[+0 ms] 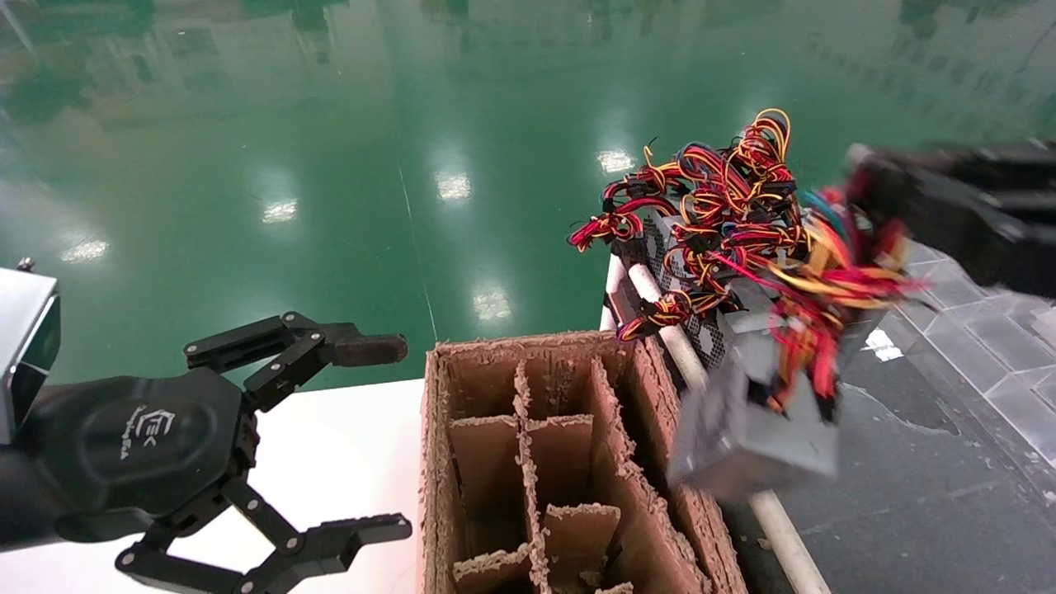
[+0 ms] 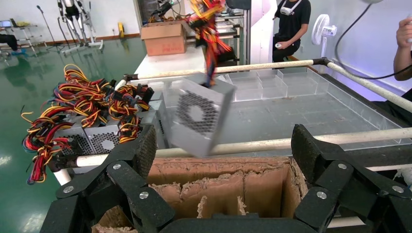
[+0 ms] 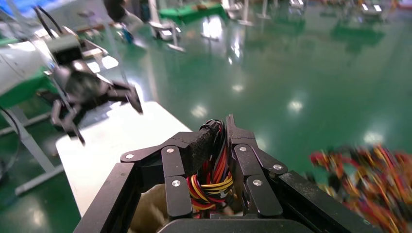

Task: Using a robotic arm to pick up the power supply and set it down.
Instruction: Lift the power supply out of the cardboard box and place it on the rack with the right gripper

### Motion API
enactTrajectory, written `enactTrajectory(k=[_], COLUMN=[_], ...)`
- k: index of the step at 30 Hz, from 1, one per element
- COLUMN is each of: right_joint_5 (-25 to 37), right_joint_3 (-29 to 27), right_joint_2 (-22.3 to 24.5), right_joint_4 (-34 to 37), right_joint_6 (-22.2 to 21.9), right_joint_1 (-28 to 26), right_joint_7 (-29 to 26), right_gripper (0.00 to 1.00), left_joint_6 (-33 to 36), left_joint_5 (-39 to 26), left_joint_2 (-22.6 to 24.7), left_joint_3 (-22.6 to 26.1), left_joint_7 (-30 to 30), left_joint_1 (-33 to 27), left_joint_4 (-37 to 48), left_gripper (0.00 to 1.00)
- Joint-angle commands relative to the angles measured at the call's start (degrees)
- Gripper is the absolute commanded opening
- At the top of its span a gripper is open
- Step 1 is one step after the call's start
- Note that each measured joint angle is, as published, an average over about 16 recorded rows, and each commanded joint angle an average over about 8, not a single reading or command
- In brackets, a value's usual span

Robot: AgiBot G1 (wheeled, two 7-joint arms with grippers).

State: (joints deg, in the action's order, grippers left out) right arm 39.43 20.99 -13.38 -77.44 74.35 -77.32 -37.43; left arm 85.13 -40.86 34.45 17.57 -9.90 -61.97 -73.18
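Right hand clamps wires; power supply dangles blurred; left hand agape.

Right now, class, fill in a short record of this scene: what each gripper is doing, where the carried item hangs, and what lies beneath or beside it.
Right gripper: shut on the wire bundle of the power supply
Power supply: hanging in the air by its wires, tilted, beside the cardboard carton
Left gripper: open, idle over the white table, holding nothing
Carton: open top, cardboard dividers, compartments in view look empty
Other power supplies: piled with tangled wires behind the carried one
Floor: glossy green
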Motion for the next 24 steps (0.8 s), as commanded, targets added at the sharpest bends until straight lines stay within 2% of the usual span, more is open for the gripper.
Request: enactTrajectory(k=[1, 9, 15, 19, 24], right_joint_5=[-1.0, -5.4, -9.4, -12.0, -15.4], right_joint_3=[-0.6, 1.4, 6.0, 10.2, 15.2], right_joint_2=[2.7, 13.0, 18.9, 20.8, 20.4], right_joint_4=[0.2, 0.9, 2.5, 3.3, 3.7], right_joint_6=[1.0, 0.2, -2.9, -5.7, -10.7], right_joint_1=[1.3, 7.5, 9.4, 9.5, 9.5], right_joint_7=[0.1, 0.5, 2.3, 4.6, 9.2], right_gripper=[0.0, 0.0, 0.0, 0.0, 0.0], left_joint_6=[0.0, 0.0, 0.0, 0.0, 0.0], left_joint_5=[0.0, 0.0, 0.0, 0.0, 0.0], left_joint_2=[0.0, 0.0, 0.0, 0.0, 0.0], left_joint_3=[0.0, 0.0, 0.0, 0.0, 0.1], left_joint_7=[0.0, 0.0, 0.0, 0.0, 0.0], left_joint_1=[0.0, 0.0, 0.0, 0.0, 0.0], left_joint_4=[0.0, 0.0, 0.0, 0.0, 0.0], left_gripper=[1.0, 1.0, 1.0, 1.0, 1.0])
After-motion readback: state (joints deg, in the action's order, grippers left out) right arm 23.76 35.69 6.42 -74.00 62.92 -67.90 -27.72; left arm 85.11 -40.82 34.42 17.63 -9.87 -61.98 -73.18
